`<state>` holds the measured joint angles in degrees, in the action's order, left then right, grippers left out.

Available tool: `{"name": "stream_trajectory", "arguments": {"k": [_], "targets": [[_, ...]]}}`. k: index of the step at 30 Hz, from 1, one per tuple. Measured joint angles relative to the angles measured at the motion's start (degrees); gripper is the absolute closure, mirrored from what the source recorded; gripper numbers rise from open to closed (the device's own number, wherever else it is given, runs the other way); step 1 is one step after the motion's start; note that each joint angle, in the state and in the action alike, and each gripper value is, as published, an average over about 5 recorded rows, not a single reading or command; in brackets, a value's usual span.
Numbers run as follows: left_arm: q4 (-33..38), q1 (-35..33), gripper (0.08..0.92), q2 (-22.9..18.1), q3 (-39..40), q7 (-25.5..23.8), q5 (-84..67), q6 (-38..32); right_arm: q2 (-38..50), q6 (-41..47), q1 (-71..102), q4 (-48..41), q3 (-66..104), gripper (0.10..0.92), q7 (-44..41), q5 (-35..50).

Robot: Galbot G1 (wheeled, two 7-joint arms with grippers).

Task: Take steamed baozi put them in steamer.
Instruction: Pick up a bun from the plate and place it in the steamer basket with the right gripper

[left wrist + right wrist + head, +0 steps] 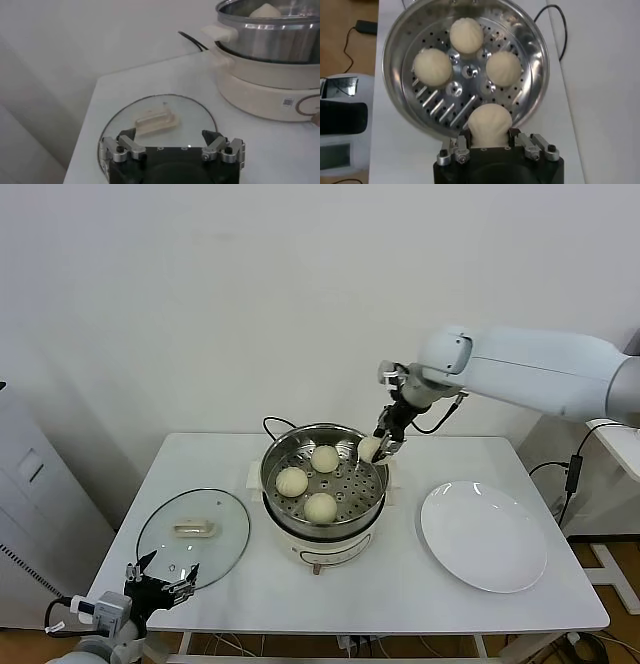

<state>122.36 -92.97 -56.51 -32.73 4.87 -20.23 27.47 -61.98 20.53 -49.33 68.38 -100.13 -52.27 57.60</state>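
The steel steamer [276, 461] [536, 55] stands on its white cooker base mid-table, with three cream-white baozi on its perforated floor [325, 458] [292, 481] [321, 507]. My right gripper [375, 448] [489, 136] hangs over the steamer's far right rim, shut on a fourth baozi [369, 448] [490, 124] that is pinched between its fingers above the rim. In the right wrist view the three baozi inside show as a triangle [466, 35] [433, 67] [504, 69]. My left gripper [160, 581] [172, 141] is parked open, with nothing in it, at the table's near left corner.
A round glass lid [193, 534] [150, 120] lies flat on the table's left, right before the left gripper. A flat white plate [484, 536] lies on the right. A black cord [275, 424] runs behind the cooker.
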Motion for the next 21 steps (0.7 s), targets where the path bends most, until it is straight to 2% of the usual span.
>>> {"name": "stream_trajectory", "arguments": {"k": [21], "targets": [[-0.22, 0.04, 0.177, -0.03, -0.08, 0.05, 0.39, 0.03, -4.49, 3.11, 7.68, -0.64, 1.26, 0.575, 6.20, -0.75]]}}
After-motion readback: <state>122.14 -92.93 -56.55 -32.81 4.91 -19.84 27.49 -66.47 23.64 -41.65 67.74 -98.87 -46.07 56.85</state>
